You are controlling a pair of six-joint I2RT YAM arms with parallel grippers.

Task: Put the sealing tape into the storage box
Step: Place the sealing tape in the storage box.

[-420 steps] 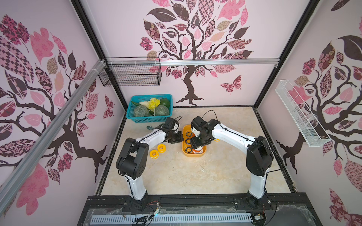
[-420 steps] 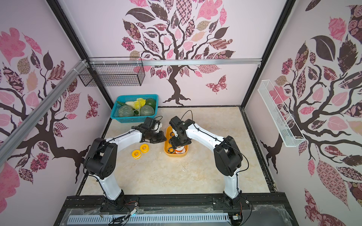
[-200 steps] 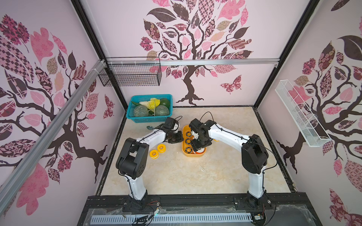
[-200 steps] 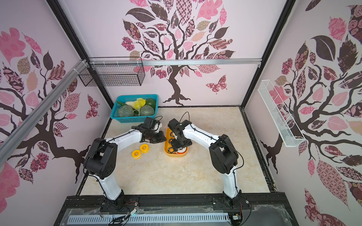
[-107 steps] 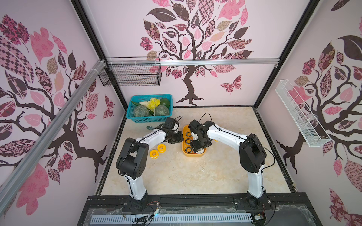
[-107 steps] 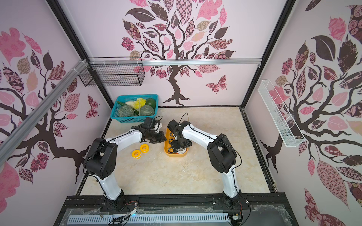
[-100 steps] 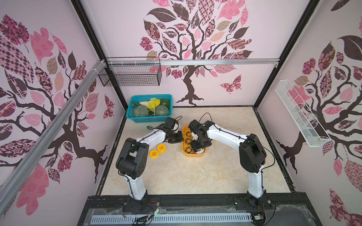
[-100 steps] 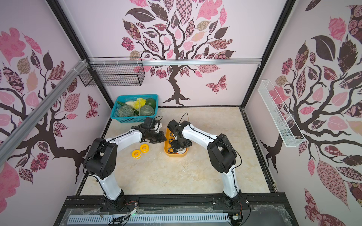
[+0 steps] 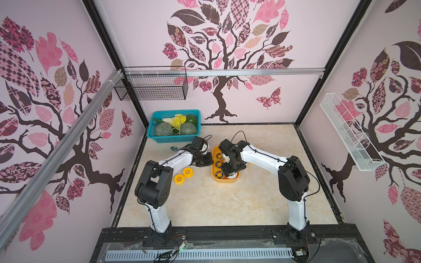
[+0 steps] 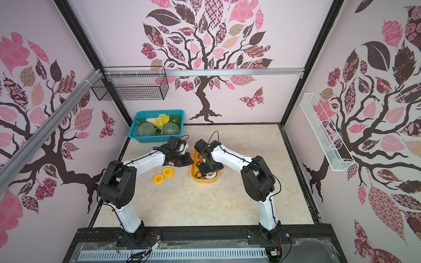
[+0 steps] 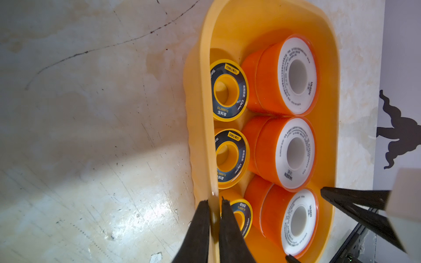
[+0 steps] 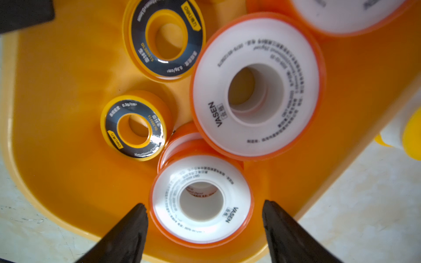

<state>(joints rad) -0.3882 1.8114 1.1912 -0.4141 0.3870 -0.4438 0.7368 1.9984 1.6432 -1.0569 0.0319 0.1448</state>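
In both top views the storage box (image 9: 224, 181) (image 10: 205, 180) sits mid-frame on the worktop (image 9: 216, 205). The left pincer (image 9: 210, 161) is at its left wall and the right pincer (image 9: 230, 172) hangs over its lower end. Two yellow spools (image 9: 187, 172) (image 10: 168, 172) lie loose on the worktop, left of the box and apart from it.

In the left wrist view, the left pincer (image 11: 214, 201) at the lower middle is clenched on the box wall (image 11: 205, 102), one finger inside and one outside, steadying it. Black-faced spools (image 11: 229, 90) line that wall, with orange-rimmed spools (image 11: 296, 75) in a row to their right.

In the right wrist view, the right pincer (image 12: 203, 203) at the bottom is released, its jaws wide. An orange-rimmed spool (image 12: 237, 195) lies flat between them inside the box, with a gap on each side. It seems to rest on another spool beneath.

I judge that this spool's placing is finished and the task is well along, with at least the two yellow spools left outside. The next move calls for the right pincer to rise straight up, clear of the rim and of the spool stack. One pincer should then go for the yellow spools while the box is kept from sliding.
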